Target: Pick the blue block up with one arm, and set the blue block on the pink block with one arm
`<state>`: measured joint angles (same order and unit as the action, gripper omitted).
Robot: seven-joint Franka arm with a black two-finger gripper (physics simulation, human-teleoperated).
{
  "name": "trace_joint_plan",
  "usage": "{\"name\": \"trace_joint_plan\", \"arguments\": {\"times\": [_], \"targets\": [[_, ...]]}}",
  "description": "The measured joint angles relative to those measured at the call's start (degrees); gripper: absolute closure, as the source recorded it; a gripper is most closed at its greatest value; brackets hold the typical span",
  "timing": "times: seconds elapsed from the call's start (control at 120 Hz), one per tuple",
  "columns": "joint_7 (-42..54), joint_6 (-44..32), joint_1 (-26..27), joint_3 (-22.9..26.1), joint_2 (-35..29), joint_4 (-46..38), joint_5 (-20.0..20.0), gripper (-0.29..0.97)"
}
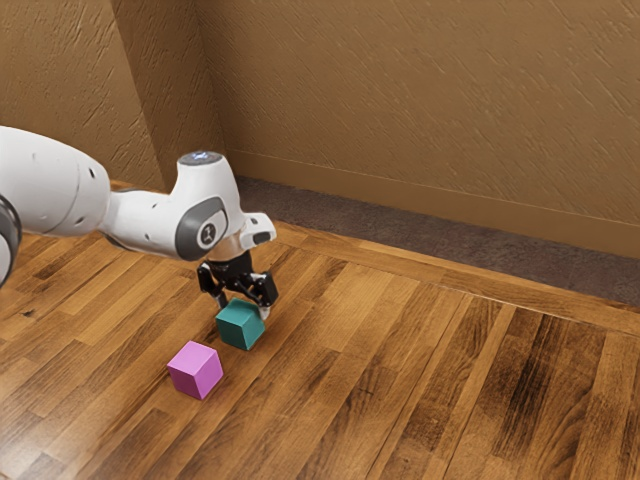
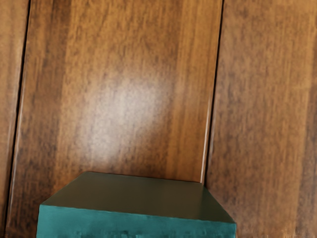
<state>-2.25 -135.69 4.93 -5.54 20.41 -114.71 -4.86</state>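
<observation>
Plainly the blue block (image 1: 240, 328), which renders more teal than blue, is a small rigid cube with flat, sharp-edged faces. I would judge it light and stiff, neither fragile nor squashy, and its smooth sides may be a little slippery. The sound grip is a pinch across two opposite vertical faces, well down from the top edge, so that it hangs level and cannot pivot between the pads. It sits on the wooden table (image 1: 420, 380), with the pink block (image 1: 195, 369) near it at about 8 o'clock in the exterior view, the two apart and not touching.

The gripper (image 1: 239, 301) stands at the blue block's 12 o'clock, with its fingers spread a little wider than the cube. Their tips reach down beside its upper edges, and as far as I can make out neither side is pressed yet.

The exterior view gives the layout: the white arm (image 1: 60, 190) coming in from 9 o'clock, both cubes, and the spread of the fingers. The wrist view gives what that angle cannot. It shows the blue block (image 2: 136, 208) close under the hand, its dark side face in view and its edges lying nearly square to the table's planks (image 2: 124, 89), which suggests the hand is well lined up with the faces to be pinched
</observation>
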Motion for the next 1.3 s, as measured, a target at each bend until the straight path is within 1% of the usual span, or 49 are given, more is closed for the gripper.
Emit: {"name": "trace_joint_plan", "arguments": {"times": [0.25, 0.542, 0.717, 0.833, 0.883, 1.017, 1.133, 1.208, 1.3], "targets": [[-0.1, 0.0, 0.0, -0.2, 0.2, -1.1, -0.1, 0.02], [-0.2, -0.2, 0.0, -0.2, 0.8, -1.0, -0.1, 0.24], [-0.5, -0.2, 0.0, -0.2, 0.6, -1.0, 0.2, 0.31], [-0.8, -0.2, 0.0, -0.2, -0.8, -1.2, 0.5, 0.34], [-1.0, -0.1, 0.0, -0.2, -3.2, -2.1, 0.6, 0.35], [-1.5, 3.0, 0.0, -0.5, -14.7, -6.1, 1.2, 0.36], [-1.8, 5.4, -0.9, -0.7, -23.0, -12.3, 2.3, 0.35], [-2.0, 6.4, -2.0, -0.7, -25.7, -16.2, 3.2, 0.35], [-2.1, 7.2, -2.4, -0.6, -26.9, -19.0, 3.7, 0.35]]}}
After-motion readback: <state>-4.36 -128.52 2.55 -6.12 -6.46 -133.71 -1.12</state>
